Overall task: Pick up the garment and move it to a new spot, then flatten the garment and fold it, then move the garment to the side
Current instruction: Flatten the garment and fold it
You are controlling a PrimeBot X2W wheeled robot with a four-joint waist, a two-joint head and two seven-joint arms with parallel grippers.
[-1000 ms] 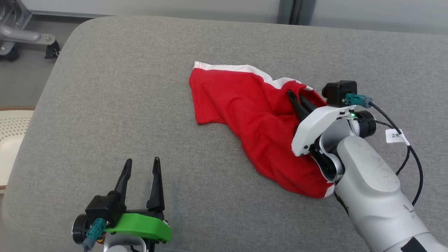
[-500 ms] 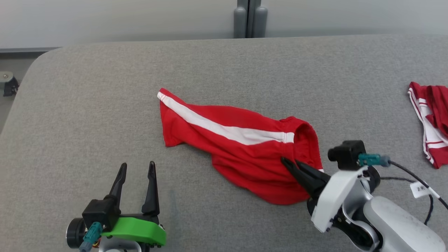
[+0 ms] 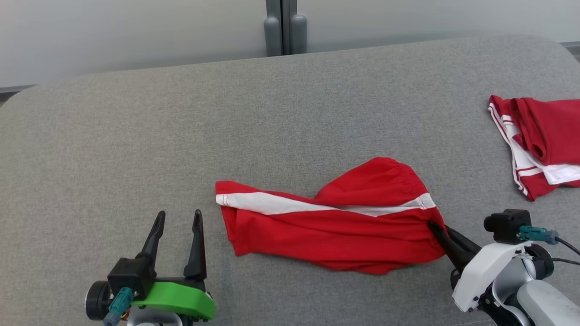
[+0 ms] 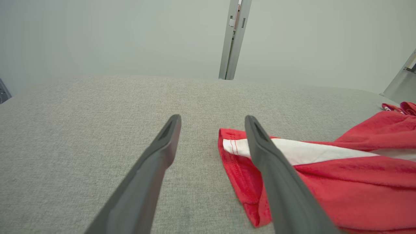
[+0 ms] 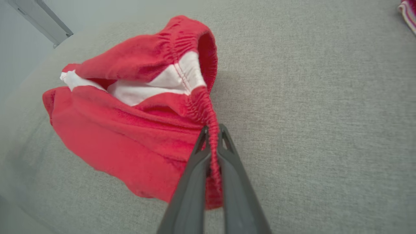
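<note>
while the head view has swung, the right gripper (image 3: pixel 435 226) stays clenched on the gathered waistband of the red garment (image 3: pixel 335 235), cloth now drawn out long leftward of its tips, white stripe uppermost, hem just right of the spread, empty left gripper (image 3: pixel 179 217)

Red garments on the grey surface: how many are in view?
2. One garment lies near the middle, waistband pinched by the right gripper. The second garment lies far right, cut by the picture's edge; others may be out of frame.
</note>
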